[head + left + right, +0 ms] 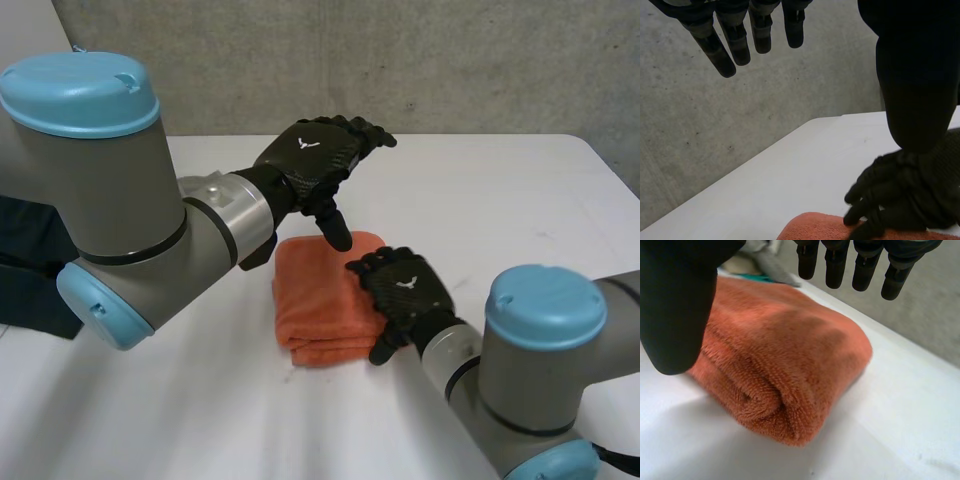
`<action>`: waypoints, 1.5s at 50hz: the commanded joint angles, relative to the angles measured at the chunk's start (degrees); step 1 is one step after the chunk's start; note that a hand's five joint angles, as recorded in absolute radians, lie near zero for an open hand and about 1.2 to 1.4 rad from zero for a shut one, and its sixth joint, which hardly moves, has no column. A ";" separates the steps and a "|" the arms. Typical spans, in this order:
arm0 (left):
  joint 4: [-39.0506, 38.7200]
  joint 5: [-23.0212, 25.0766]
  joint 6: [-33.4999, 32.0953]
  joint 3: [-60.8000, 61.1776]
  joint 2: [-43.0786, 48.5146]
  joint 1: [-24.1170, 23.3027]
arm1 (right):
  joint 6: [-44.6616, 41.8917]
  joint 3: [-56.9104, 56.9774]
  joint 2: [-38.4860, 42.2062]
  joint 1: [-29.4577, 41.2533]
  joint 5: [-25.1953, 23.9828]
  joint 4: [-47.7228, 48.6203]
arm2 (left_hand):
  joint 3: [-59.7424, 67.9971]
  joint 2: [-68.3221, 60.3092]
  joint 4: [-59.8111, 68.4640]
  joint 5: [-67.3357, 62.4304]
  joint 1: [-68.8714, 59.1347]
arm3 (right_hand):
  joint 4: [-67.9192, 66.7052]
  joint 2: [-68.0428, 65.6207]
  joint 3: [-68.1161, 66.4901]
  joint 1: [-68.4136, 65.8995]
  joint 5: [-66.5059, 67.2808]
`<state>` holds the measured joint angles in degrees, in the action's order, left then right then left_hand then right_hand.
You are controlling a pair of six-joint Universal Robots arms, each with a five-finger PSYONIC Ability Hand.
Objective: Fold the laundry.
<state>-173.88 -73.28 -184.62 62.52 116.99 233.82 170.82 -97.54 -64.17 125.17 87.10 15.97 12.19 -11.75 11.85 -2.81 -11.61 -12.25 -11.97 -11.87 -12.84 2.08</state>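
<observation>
While the folded orange towel [318, 300] lies mid-way across the white surface [500, 200], the left hand [315, 155] hangs above its far edge, fingers [735, 42] straight and apart, holding nothing. The right hand [405, 290] sits over the towel's right edge, fingers [835, 265] straight, unclamped.

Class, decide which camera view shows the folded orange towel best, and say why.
The right wrist view: the orange towel lies close under the right hand, its folded layers plain. The head view gives its place on the table, the left hand and the right covering parts. The left wrist view catches one edge.
</observation>
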 commanded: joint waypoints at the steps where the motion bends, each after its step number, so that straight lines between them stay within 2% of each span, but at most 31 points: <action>1: 1.61 0.16 -0.74 -0.21 -0.10 -0.29 | 18.47 0.51 -1.13 -3.87 0.70 -5.41 | -2.19 1.75 -1.85 2.81 1.61 | 2.25 1.97 1.87 2.84 -2.08; 4: 1.70 0.16 -0.74 -0.12 -0.27 -0.38 | 20.69 0.25 -0.35 -4.32 0.35 -5.24 | -2.19 1.75 -1.85 2.81 1.61 | 2.25 1.97 1.87 2.84 -2.08; 13: 1.70 0.16 -0.47 0.14 -0.19 -0.29 | 19.73 1.39 4.58 -4.67 0.17 -2.78 | -2.19 1.75 -1.85 2.81 1.61 | 2.25 1.97 1.87 2.84 -2.08; 21: 1.70 0.16 -0.38 0.58 -0.45 -0.11 | 15.77 3.93 8.70 -4.58 0.96 -1.38 | -2.19 1.75 -1.85 2.81 1.61 | 1.32 1.04 0.93 1.90 -1.15; 23: 1.70 0.16 -0.38 0.76 -0.54 -0.11 | 15.24 4.73 9.32 -4.75 1.05 -0.94 | -2.19 1.75 -1.85 2.81 1.61 | -17.99 -18.27 -18.37 -17.40 18.15; 24: 1.70 0.16 -0.38 0.76 -0.54 -0.03 | 15.16 5.17 9.59 -4.76 1.05 -0.59 | -2.19 1.75 -1.85 2.81 1.61 | -34.59 -34.87 -34.97 -34.00 34.76; 25: 1.70 0.16 -0.38 0.84 -0.62 0.06 | 15.24 6.30 10.28 -5.02 0.88 0.02 | -2.19 1.75 -1.85 2.81 1.61 | -66.73 -67.01 -67.11 -66.14 66.90; 26: 1.70 0.16 -0.38 0.85 -0.71 0.15 | 15.33 6.92 10.64 -5.28 0.79 0.20 | -2.19 1.75 -1.85 2.81 1.61 | -67.74 -68.02 -68.12 -67.15 67.91; 35: 1.53 0.16 -0.30 2.25 -1.77 1.29 | 14.45 15.18 14.86 -9.06 -0.09 1.00 | -2.19 1.75 -1.85 2.81 1.61 | -67.75 -68.03 -68.13 -67.16 67.92; 41: 1.35 1.04 -0.21 2.25 -1.77 1.82 | 14.01 25.72 19.34 -15.29 0.17 0.47 | -2.19 1.75 -1.85 2.81 1.61 | -67.75 -68.03 -68.13 -67.16 67.92; 45: 1.35 1.39 -0.30 1.64 -1.68 1.64 | 15.50 36.00 24.17 -19.42 1.13 -1.72 | -2.19 1.75 -1.85 2.81 1.61 | -67.75 -68.03 -68.13 -67.16 67.92; 49: 1.35 1.04 -0.30 0.67 -0.98 1.12 | 19.80 49.09 29.62 -23.82 5.00 -6.99 | -2.19 1.75 -1.85 2.81 1.61 | -67.75 -68.03 -68.13 -67.16 67.92; 53: 1.61 0.95 -0.47 -0.21 -0.10 0.68 | 22.10 64.99 36.38 -28.04 9.74 -12.44 | -2.19 1.75 -1.85 2.81 1.61 | -67.75 -68.03 -68.13 -67.16 67.92; 54: 1.61 0.78 -0.47 -0.56 0.34 0.59 | 22.36 71.90 39.61 -29.79 11.14 -14.54 | -2.19 1.75 -1.85 2.81 1.61 | -67.75 -68.03 -68.13 -67.16 67.92; 59: 1.87 0.42 -0.65 -1.09 1.22 0.24 | 22.98 90.75 49.30 -34.28 12.92 -20.53 | -2.19 1.75 -1.85 2.81 1.61 | -67.75 -68.03 -68.13 -67.16 67.92; 65: 2.58 0.34 -1.09 -2.40 2.27 -0.20 | 22.80 88.85 51.51 -38.76 10.46 -16.95 | -2.19 1.75 -1.85 2.81 1.61 | -67.75 -68.03 -68.13 -67.16 67.92; 72: 4.16 -0.19 -1.26 -3.20 2.72 -0.99 | 22.54 89.63 53.62 -43.07 9.84 -15.61 | -2.19 1.75 -1.85 2.81 1.61 | -67.75 -68.03 -68.13 -67.16 67.92; 75: 4.42 -0.37 -1.44 -2.85 2.71 -1.34 | 22.54 89.46 54.32 -44.83 7.74 -15.44 | -2.19 1.75 -1.85 2.81 1.61 | -67.75 -68.03 -68.13 -67.16 67.92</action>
<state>-170.37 -73.25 -185.85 59.51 119.68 233.12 193.54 -7.11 -10.78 83.72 97.40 -0.46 12.19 -11.75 11.85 -2.81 -11.61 -68.63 -64.25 -68.74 -50.19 55.91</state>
